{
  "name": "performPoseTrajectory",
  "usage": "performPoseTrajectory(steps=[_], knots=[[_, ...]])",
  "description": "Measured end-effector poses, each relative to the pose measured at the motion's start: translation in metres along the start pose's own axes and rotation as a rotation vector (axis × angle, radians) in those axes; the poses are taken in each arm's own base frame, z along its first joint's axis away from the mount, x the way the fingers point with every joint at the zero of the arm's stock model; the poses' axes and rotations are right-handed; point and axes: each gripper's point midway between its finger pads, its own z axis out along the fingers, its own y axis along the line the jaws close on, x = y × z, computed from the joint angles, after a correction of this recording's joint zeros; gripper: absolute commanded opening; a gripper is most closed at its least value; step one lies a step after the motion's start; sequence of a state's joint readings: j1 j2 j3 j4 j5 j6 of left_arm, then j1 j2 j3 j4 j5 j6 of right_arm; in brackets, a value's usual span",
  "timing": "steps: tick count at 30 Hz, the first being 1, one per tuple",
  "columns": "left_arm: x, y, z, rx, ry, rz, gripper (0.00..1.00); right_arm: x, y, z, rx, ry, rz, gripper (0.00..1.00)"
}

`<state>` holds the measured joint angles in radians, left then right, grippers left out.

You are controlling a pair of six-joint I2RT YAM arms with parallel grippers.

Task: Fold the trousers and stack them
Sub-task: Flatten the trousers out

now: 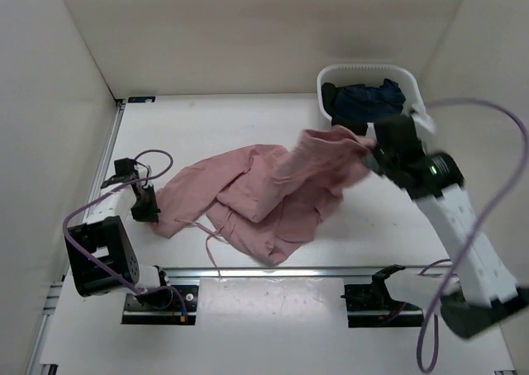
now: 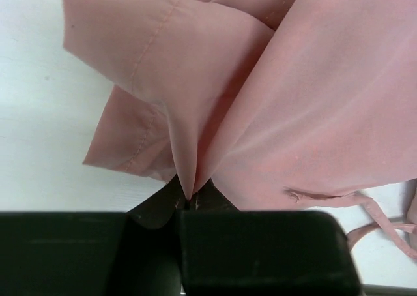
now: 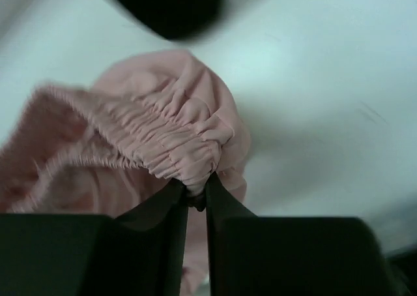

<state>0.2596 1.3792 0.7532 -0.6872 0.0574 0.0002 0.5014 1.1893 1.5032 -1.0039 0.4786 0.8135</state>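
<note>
Nothing to read at this moment: no lettering, label, brand or number is legible in any of the three views.
</note>
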Motion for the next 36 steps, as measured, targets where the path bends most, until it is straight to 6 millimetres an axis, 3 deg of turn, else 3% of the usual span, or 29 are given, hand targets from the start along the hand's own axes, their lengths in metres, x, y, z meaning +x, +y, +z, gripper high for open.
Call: performPoseTrajectory(steps=[1,3,5,6,9,12,14,18,22,27,29,31,32,34,35,36], knots=[[-0.002,0.000,-0.001,-0.002,-0.006,0.001,0.14,0.008,-0.037,-0.007,0.084,-0.023,0.083,0.61],[-0.007,0.000,-0.003,-0.002,-0.017,0.004,0.16,0.038,-0.098,-0.023,0.217,-0.041,0.190,0.81],[-0.011,-0.002,-0.005,0.001,-0.026,0.011,0.24,0.062,-0.143,-0.032,0.318,-0.073,0.260,0.90],[-0.012,-0.003,-0.006,0.002,-0.029,0.015,0.36,0.068,-0.160,-0.035,0.355,-0.102,0.292,0.90],[-0.015,-0.009,-0.009,0.009,-0.029,0.039,0.50,0.071,-0.183,-0.044,0.393,-0.174,0.363,0.92],[-0.017,-0.014,-0.011,0.014,-0.028,0.057,0.57,0.067,-0.184,-0.043,0.403,-0.192,0.336,0.93],[-0.017,-0.017,-0.011,0.016,-0.024,0.067,0.62,0.064,-0.175,-0.033,0.402,-0.175,0.289,0.97],[-0.011,-0.021,-0.007,0.015,0.005,0.088,0.63,0.074,-0.143,0.009,0.412,-0.057,0.196,0.99],[0.005,-0.017,0.011,-0.029,0.079,0.112,0.65,0.099,-0.119,0.053,0.441,0.089,0.144,0.99],[0.011,-0.015,0.017,-0.060,0.108,0.134,0.65,0.117,-0.104,0.080,0.431,0.175,0.158,0.99],[0.010,-0.017,0.018,-0.063,0.111,0.144,0.51,0.122,-0.103,0.090,0.433,0.196,0.175,0.92],[0.010,-0.021,0.019,-0.052,0.114,0.144,0.14,0.130,-0.107,0.102,0.446,0.225,0.202,0.81],[0.009,-0.024,0.019,-0.044,0.115,0.149,0.14,0.136,-0.112,0.108,0.461,0.248,0.209,0.60],[0.008,-0.026,0.020,-0.046,0.112,0.167,0.14,0.153,-0.125,0.117,0.497,0.304,0.204,0.37],[0.009,-0.025,0.020,-0.049,0.109,0.165,0.14,0.159,-0.130,0.119,0.513,0.327,0.204,0.19],[0.009,-0.024,0.019,-0.052,0.096,0.163,0.14,0.163,-0.133,0.120,0.521,0.341,0.200,0.11]])
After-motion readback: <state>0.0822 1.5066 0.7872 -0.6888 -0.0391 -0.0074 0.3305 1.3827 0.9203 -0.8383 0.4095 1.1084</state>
